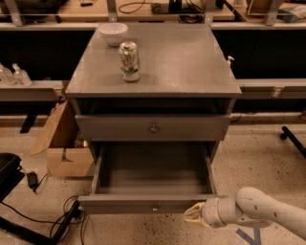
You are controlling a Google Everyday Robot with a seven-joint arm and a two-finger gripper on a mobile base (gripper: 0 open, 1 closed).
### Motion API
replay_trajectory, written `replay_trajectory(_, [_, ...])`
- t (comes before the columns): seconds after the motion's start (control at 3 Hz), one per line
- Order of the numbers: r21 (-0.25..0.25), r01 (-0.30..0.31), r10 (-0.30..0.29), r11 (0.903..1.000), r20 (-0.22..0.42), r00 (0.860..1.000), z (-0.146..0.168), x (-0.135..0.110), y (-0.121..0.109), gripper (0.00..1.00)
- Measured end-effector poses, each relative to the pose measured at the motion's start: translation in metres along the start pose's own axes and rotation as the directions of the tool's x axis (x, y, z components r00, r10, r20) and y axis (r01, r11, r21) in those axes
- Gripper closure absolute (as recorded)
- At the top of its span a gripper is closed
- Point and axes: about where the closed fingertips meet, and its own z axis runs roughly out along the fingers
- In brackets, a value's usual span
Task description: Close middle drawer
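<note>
lab/workshop | workbenches (pixel 57 10) w/ cables (pixel 137 6) at back | cardboard box (pixel 64 148) | hand (pixel 193 217) low right

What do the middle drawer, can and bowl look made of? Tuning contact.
Middle drawer: likely wood painted matte grey, with an even colour and no shine. Its knob looks like metal.
Can: probably thin metal, with a printed label and a bright top rim.
Bowl: white and smooth, either ceramic or plastic.
Gripper, at the drawer front's right end: cream, possibly rubbery.
</note>
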Motion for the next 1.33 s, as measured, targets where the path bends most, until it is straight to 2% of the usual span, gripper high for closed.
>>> replay_trajectory(0.33, [0.01, 0.008, -0.008, 0.9999, 0.011, 1.0, 0.008, -0.004, -0.026, 1.0])
replay_trajectory(0.67, [0.015, 0.014, -0.015, 0.9998, 0.018, 1.0, 0.012, -0.009, -0.04, 1.0])
replay_trajectory(1.0, [0.028, 0.026, -0.027, 0.9993, 0.029, 0.999, 0.023, -0.017, -0.074, 1.0])
replay_trajectory(1.33, [0.036, 0.032, -0.033, 0.9989, 0.035, 0.999, 0.027, -0.021, -0.09, 1.0])
